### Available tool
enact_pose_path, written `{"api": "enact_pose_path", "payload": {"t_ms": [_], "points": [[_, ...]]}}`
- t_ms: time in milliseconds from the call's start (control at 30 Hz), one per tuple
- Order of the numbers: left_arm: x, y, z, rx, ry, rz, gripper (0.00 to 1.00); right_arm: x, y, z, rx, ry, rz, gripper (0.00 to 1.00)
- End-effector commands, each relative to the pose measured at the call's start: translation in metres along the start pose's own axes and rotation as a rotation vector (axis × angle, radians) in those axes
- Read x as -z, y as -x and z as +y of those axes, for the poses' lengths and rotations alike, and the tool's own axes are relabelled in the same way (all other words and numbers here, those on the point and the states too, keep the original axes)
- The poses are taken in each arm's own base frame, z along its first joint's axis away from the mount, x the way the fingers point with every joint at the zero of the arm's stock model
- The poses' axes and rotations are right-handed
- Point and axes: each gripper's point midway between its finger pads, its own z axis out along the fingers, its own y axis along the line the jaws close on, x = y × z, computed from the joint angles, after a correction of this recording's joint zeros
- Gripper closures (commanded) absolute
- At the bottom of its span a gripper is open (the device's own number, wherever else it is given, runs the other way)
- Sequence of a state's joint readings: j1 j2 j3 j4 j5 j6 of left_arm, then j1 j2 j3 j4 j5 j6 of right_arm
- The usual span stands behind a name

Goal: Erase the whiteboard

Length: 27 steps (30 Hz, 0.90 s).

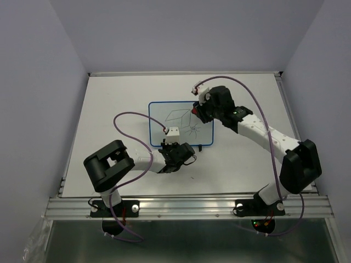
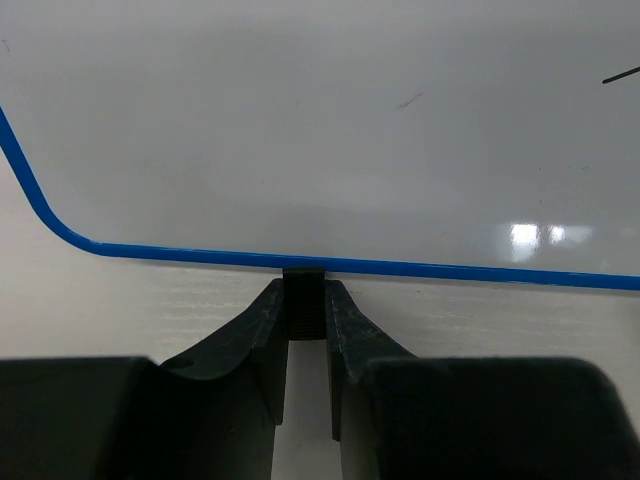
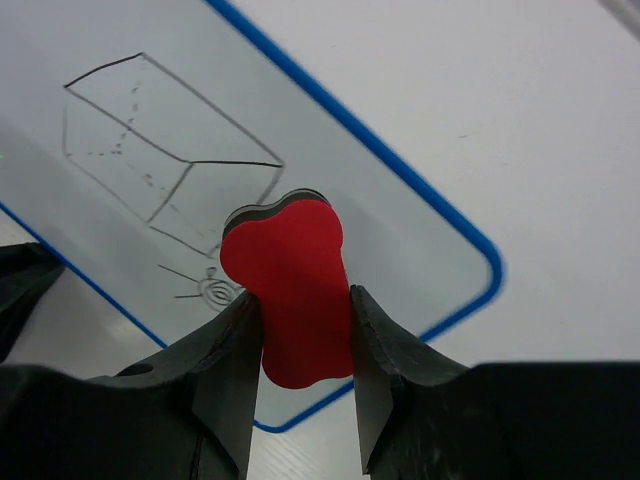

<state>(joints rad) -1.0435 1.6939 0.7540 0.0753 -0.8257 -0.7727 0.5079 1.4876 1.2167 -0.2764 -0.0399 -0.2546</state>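
Observation:
The whiteboard [image 1: 163, 123], white with a thin blue rim, lies flat mid-table. A black cube drawing [image 1: 176, 116] marks its middle and a small spiral [image 1: 193, 130] its right half. My left gripper [image 1: 167, 144] is at the board's near edge, shut on a small black foot [image 2: 304, 298] under the blue rim [image 2: 450, 270]. My right gripper [image 1: 196, 112] hovers over the board's right side, shut on a red eraser [image 3: 295, 285]. In the right wrist view the eraser stands just right of the cube [image 3: 150, 130] and the spiral [image 3: 215, 290]. I cannot tell whether it touches the whiteboard [image 3: 400, 220].
The pale table [image 1: 109, 109] has raised edges at the back and sides. A second black foot [image 1: 202, 146] sticks out at the board's near right. Purple cables [image 1: 129, 118] loop over both arms.

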Motion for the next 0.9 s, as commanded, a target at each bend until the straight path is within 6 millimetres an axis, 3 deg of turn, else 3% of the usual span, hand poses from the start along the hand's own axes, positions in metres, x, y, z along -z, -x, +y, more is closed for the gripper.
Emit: {"api": "enact_pose_path", "payload": {"t_ms": [0,200,400,600,733,867], "points": [[-0.006,-0.001,-0.01,0.02,-0.029,-0.002,0.97,-0.028,0.003,0.021,-0.022,-0.033,0.023,0.99],[-0.006,-0.004,-0.012,0.034,-0.052,0.004,1.0,-0.049,0.016,0.029,-0.019,-0.155,-0.027,0.97],[-0.007,-0.009,-0.014,0.043,-0.065,0.011,1.0,-0.062,-0.007,0.047,0.043,-0.205,0.059,0.97],[-0.008,-0.014,-0.011,0.054,-0.063,0.014,1.0,-0.064,-0.058,0.072,0.046,-0.182,0.18,0.98],[-0.009,-0.019,-0.01,0.058,-0.064,0.02,1.0,-0.057,-0.109,0.093,0.032,-0.145,0.282,0.99],[-0.009,-0.021,-0.009,0.074,-0.068,0.022,1.0,-0.049,-0.14,0.108,0.033,-0.119,0.33,0.99]]}}
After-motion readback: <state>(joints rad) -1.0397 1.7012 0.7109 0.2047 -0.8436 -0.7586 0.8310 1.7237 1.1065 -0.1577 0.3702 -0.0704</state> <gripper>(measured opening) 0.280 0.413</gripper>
